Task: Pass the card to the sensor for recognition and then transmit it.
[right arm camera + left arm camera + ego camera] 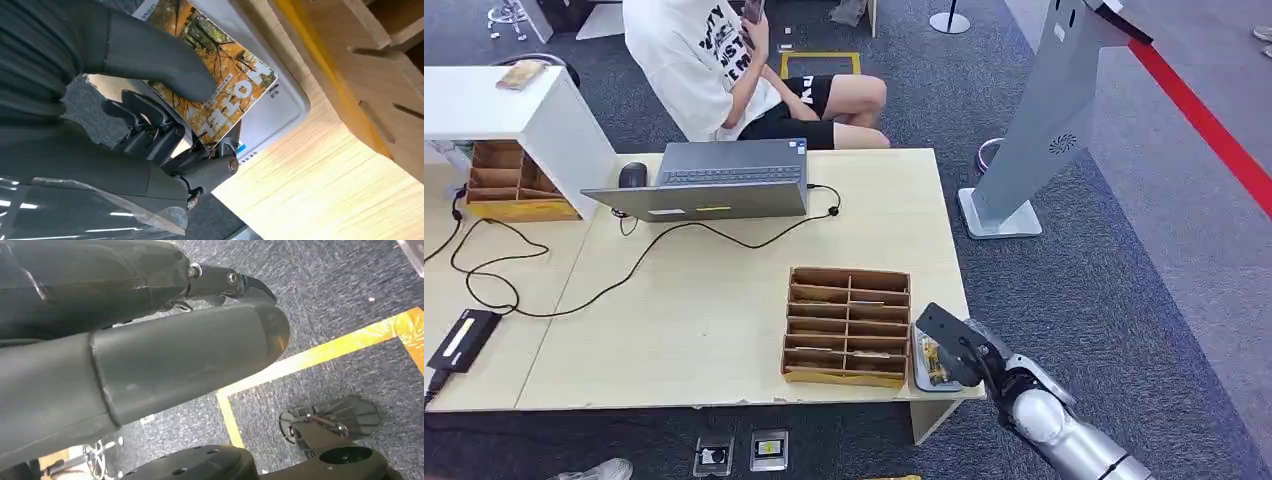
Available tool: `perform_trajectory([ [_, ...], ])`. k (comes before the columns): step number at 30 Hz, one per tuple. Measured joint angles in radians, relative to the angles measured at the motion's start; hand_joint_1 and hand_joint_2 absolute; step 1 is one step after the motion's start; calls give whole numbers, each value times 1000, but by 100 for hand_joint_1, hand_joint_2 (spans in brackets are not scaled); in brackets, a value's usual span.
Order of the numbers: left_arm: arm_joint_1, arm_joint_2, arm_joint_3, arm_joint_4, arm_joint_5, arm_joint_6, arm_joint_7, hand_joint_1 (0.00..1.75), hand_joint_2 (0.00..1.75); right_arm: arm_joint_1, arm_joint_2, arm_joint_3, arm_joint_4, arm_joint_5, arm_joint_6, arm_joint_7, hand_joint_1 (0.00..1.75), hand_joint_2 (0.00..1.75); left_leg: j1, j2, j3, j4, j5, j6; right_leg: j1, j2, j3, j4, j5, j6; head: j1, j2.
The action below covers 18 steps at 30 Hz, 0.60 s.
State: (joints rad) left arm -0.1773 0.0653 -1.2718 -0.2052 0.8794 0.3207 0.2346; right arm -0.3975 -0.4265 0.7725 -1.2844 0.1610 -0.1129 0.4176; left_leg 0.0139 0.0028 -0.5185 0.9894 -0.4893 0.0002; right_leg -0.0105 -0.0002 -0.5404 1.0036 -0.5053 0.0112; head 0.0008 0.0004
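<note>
Your right robot hand [165, 115] pinches the card [220, 80] (thumb on its face) flat over the white sensor [280, 107], beside the wooden organizer [848, 325] at the worktop [724, 300] corner. A thin grip: lifting crooked could slip it.

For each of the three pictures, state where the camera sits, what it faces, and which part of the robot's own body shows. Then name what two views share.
Head view: high on the body, facing down at the table; right hand shows.
Left wrist view: behind the left hand, facing carpet with yellow tape.
Right wrist view: behind the right hand, facing the card over the white sensor.
Shared: head and right wrist views both show the card, sensor and wooden organizer.
</note>
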Motion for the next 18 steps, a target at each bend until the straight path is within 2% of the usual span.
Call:
perform_trajectory([
  [2,2,-13,0,0,-15,31,-6,0,0,5,1,0,0,-2,-13,19,175,175,0,0,0,0,0,0,0,0,0,0,0,0,0,0],
  [5,9,-58,0,-4,-27,92,-6,0,0,14,0,-1,-8,-2,-29,38,175,175,-1,0,0,0,0,0,-1,0,0,0,0,0,0,0],
  [8,12,-75,-1,-9,-32,95,-6,0,0,18,-3,-1,-14,-2,-31,44,175,175,-1,0,0,0,0,1,-1,0,1,-1,0,0,0,0],
  [18,12,-90,-1,-16,-34,99,-6,0,0,24,-8,-1,-24,-5,-32,50,175,175,0,0,1,0,0,1,0,0,1,-1,0,0,0,0],
])
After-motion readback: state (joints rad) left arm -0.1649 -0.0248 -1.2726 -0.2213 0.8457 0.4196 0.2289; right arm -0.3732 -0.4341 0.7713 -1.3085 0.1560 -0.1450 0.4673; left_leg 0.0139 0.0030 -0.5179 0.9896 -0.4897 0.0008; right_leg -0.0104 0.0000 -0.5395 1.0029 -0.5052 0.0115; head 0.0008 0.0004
